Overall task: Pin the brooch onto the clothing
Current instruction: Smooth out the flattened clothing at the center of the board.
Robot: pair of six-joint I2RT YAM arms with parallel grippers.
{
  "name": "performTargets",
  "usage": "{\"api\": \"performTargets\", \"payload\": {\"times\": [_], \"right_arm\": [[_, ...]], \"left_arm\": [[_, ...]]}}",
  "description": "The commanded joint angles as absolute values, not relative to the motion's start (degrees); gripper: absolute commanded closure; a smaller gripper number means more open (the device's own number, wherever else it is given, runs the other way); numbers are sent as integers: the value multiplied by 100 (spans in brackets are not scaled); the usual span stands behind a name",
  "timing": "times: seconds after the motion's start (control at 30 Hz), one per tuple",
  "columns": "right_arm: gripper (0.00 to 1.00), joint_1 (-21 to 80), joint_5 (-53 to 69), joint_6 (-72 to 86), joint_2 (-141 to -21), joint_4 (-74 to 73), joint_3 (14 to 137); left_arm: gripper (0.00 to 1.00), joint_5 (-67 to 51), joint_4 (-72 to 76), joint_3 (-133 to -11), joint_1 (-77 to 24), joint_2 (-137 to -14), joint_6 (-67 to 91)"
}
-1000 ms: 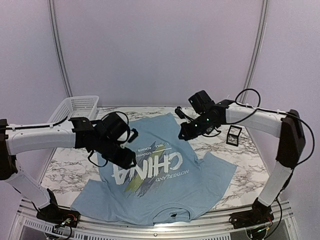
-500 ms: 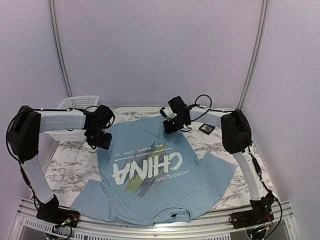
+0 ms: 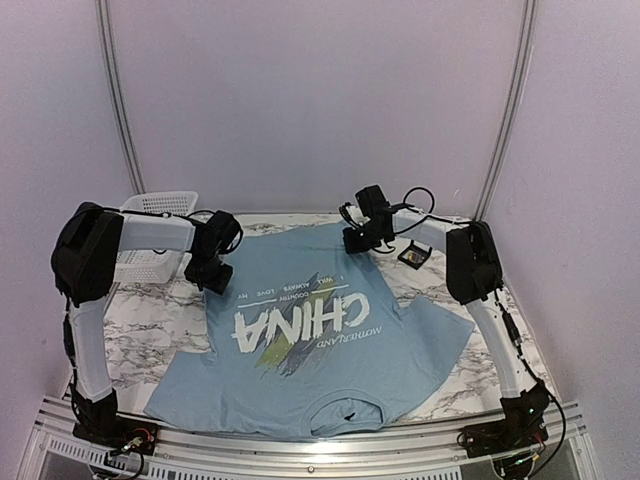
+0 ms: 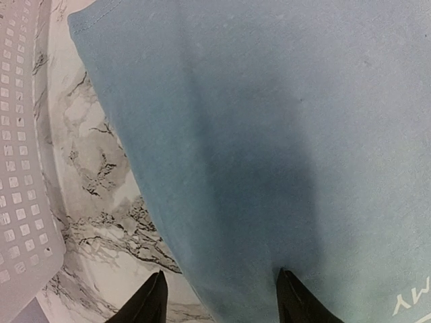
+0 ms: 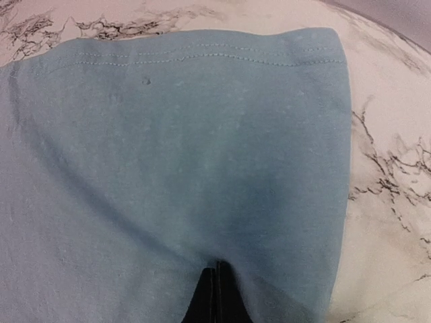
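Note:
The light blue T-shirt (image 3: 310, 340) lies flat on the marble table, with the "CHINA" print facing up. My left gripper (image 3: 215, 272) is at the shirt's left side edge. It is open, with one finger over the shirt (image 4: 269, 134) and the other over marble, straddling the edge (image 4: 221, 272). My right gripper (image 3: 357, 240) is at the far right hem corner. Its fingers are shut (image 5: 217, 264) and pinch the fabric (image 5: 168, 134), which puckers at the tip. The brooch is in the small black case.
A white mesh basket (image 3: 150, 215) stands at the far left of the table, right beside my left gripper (image 4: 20, 168). A small black case (image 3: 412, 257) lies at the far right, beside the right gripper. Bare marble (image 3: 130, 330) flanks the shirt.
Both grippers have moved toward the far edge of the table. The shirt's far hem has gone back with them, and the shirt now lies flatter and straighter.

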State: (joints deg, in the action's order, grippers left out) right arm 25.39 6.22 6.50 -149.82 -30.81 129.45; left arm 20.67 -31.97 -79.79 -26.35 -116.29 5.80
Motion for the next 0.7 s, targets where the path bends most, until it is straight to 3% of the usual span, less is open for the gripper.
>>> {"api": "performTargets", "payload": {"times": [0.0,0.17,0.27,0.3,0.33,0.37,0.4,0.57,0.67], "right_arm": [[100,2487,700,659,-15399,-3362,13296],[100,2483,976,536,-15033,-3416,13559],[86,2496,1210,338,-14352,-3461,13524],[73,2495,1304,252,-14038,-3474,13439],[50,2494,1347,168,-13712,-3465,13251],[12,2496,1293,122,-13310,-3438,12980],[3,2496,1050,138,-12915,-3415,12524],[1,2483,296,42,-10917,-3197,10312],[1,2472,-416,9,-10065,-2877,9123]], "left_arm": [[43,2217,-3199,-8201,-2514,-11716,333],[39,2147,-3086,-8519,-2522,-11519,32],[30,2219,-2901,-8710,-2590,-11148,-337],[26,2230,-2814,-8733,-2656,-10956,-426],[20,2298,-2710,-8717,-2745,-10749,-538],[14,2467,-2561,-8654,-2889,-10495,-632],[4,2717,-2347,-8534,-3074,-10246,-738],[1,3755,-1590,-7886,-4263,-9022,-1547],[1,2730,-1258,-7462,-4362,-8418,-1199]]}}
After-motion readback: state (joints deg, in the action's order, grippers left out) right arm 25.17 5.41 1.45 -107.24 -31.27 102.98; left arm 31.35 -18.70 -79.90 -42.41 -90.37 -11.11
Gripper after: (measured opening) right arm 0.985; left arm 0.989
